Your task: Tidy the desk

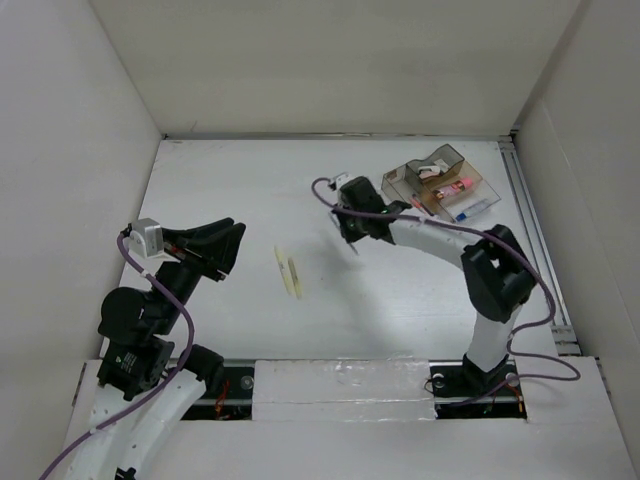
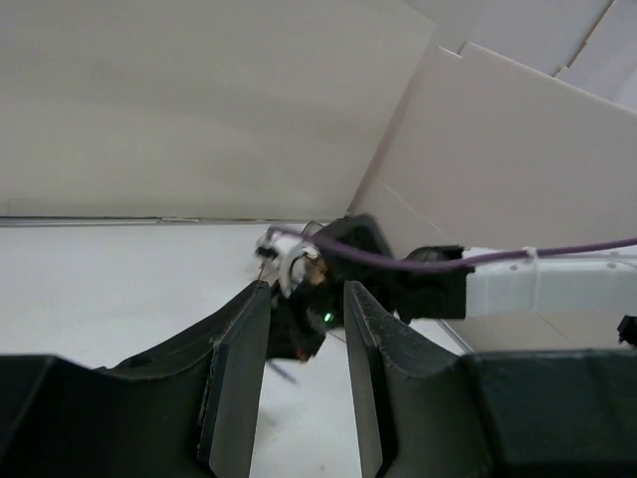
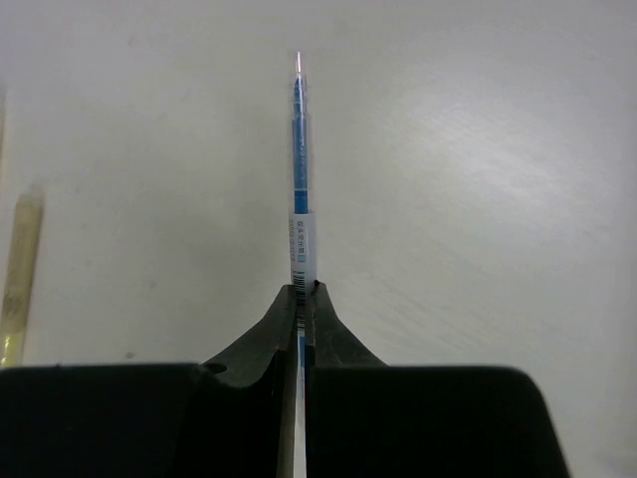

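On the blue pen, the lower end is hidden between the pressed-together fingers of the right gripper, and the label print is too small to read. A pale stick is cut off by that gripper's black body. From above, what lies in the clear tray is too small to name. In the left wrist view, the fingers of the left gripper cover part of the right arm's blurred wrist.

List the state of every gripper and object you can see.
Left gripper: open, empty.
Right gripper: shut on the blue pen.
Blue pen: clamped, sticking out ahead of the jaws.
Pale sticks: lying loose on the desk, side by side.
Clear tray: at the far right, holding small items.
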`<action>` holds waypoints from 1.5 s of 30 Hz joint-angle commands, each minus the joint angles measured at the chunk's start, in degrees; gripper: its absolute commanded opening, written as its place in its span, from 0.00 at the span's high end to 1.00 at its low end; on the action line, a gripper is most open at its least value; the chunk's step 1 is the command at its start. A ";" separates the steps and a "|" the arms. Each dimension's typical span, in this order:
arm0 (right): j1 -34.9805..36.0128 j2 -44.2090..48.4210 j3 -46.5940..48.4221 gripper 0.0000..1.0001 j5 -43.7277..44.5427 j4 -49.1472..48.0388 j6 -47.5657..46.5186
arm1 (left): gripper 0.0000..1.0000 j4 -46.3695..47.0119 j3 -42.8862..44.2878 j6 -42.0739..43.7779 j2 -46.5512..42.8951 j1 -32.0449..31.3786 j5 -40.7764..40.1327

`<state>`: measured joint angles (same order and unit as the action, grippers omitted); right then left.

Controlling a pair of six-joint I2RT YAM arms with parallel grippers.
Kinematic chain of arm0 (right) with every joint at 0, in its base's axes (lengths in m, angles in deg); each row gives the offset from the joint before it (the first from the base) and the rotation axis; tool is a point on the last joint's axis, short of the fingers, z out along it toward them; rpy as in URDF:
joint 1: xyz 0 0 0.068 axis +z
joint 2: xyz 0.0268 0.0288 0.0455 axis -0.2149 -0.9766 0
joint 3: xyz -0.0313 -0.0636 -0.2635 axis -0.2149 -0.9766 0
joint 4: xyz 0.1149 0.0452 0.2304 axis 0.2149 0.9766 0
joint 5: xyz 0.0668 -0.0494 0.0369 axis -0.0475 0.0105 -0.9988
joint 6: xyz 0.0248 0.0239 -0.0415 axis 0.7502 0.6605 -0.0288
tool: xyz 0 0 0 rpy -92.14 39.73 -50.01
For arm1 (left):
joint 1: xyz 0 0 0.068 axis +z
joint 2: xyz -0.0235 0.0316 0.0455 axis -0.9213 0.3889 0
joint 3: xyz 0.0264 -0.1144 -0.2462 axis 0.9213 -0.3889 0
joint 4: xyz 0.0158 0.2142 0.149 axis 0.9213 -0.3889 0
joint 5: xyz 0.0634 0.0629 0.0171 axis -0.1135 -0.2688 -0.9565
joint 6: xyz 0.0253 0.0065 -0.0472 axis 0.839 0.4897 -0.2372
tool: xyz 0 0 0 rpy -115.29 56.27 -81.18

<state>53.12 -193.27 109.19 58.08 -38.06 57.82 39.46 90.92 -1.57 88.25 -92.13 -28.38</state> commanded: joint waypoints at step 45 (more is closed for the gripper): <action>0.12 5.52 1.68 1.00 -4.71 -8.81 2.85 | 0.68 2.08 -0.30 -0.06 -1.53 0.23 -1.71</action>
<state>45.45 -185.53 109.37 55.06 -42.81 59.26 39.54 90.90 -1.57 87.50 -92.13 -29.04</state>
